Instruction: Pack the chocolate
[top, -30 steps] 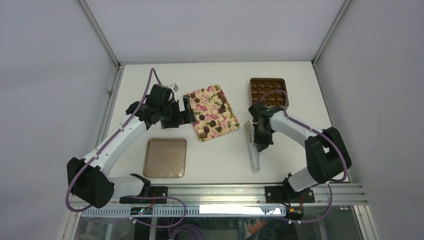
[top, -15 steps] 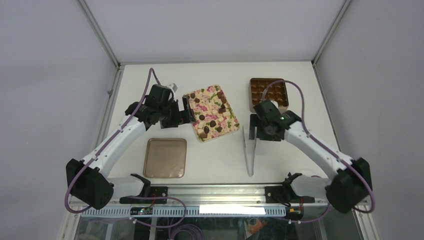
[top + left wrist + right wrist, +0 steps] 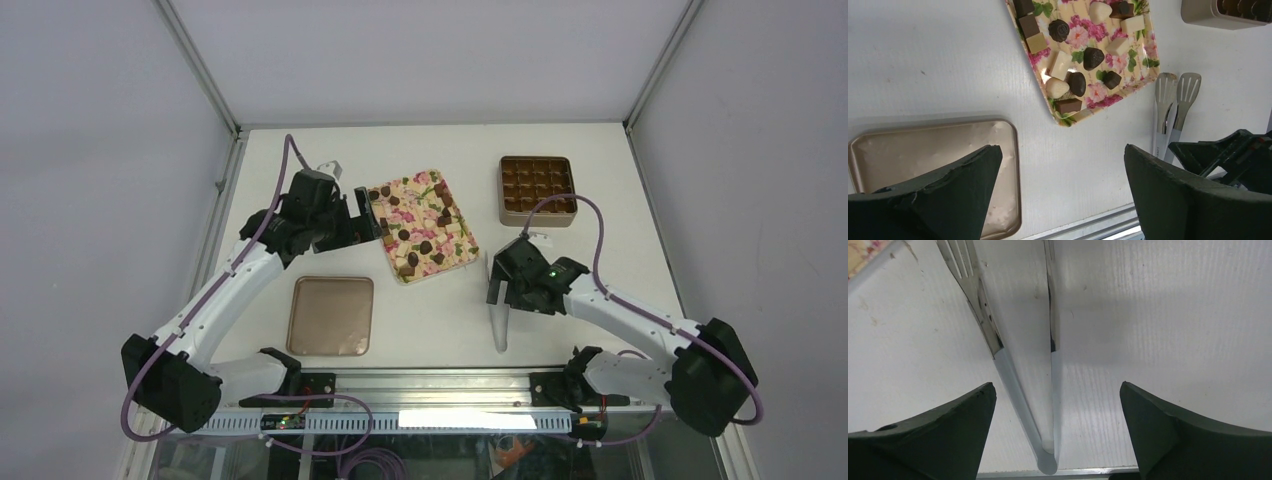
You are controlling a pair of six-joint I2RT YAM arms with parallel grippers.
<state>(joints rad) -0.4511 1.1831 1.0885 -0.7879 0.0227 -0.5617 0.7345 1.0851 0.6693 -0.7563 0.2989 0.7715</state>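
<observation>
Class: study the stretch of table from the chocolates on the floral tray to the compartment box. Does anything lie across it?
Nothing visible does. Only bare table separates the chocolates on the floral tray from the compartment box, which stands uncovered. The tongs lie nearer the arms, off that line, under the open right tool.

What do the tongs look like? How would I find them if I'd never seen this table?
Look at the white table and find the flowery tray with chocolates on it in the middle. Just to its right, nearer the arms' bases, lie the tongs. They're the only long, thin, shiny silver thing, with two slotted tips at the far end.
</observation>
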